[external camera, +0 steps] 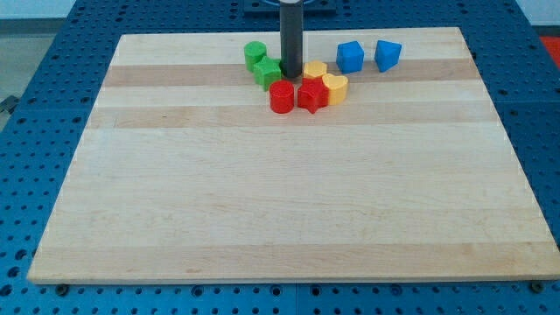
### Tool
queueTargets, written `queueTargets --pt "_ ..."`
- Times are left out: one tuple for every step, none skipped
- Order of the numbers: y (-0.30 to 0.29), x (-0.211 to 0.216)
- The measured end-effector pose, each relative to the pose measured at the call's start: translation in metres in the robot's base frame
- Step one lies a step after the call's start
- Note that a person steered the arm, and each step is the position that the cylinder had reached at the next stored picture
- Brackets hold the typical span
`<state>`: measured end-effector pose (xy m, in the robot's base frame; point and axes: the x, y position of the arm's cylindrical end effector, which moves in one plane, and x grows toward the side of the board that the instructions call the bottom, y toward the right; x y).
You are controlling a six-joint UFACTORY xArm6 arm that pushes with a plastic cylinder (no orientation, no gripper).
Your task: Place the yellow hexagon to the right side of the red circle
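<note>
My tip [290,76] comes down near the view's top, in the middle of a tight cluster of blocks on the pale wooden table [280,201]. The rod ends just above the red circle [282,96], a short red cylinder, and its end sits between the green star-like block [268,72] on the view's left and the yellow hexagon [315,69] on the view's right; whether it touches either one I cannot tell. The yellow hexagon lies behind the red star [311,94], partly hidden by it, so only its upper part shows; it is up and to the view's right of the red circle, not level with it. The red star sits directly on the view's right of the red circle, touching it or nearly so. A yellow heart [335,87] presses against the red star on that star's right side. A green cylinder [255,54] stands just beyond the green star-like block toward the view's top left. Two blue blocks stand apart from the cluster toward the view's top right: a blue cube-like block [350,56] and, beside it, a blue angular block [388,54]. There are no jaws on this arm, only the rod.
</note>
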<state>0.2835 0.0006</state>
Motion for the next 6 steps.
queueTargets --pt "0.016 -0.010" --pt "0.047 -0.007" --pt "0.056 0.014" --pt "0.055 0.038" --pt "0.044 0.053" --pt "0.042 0.054"
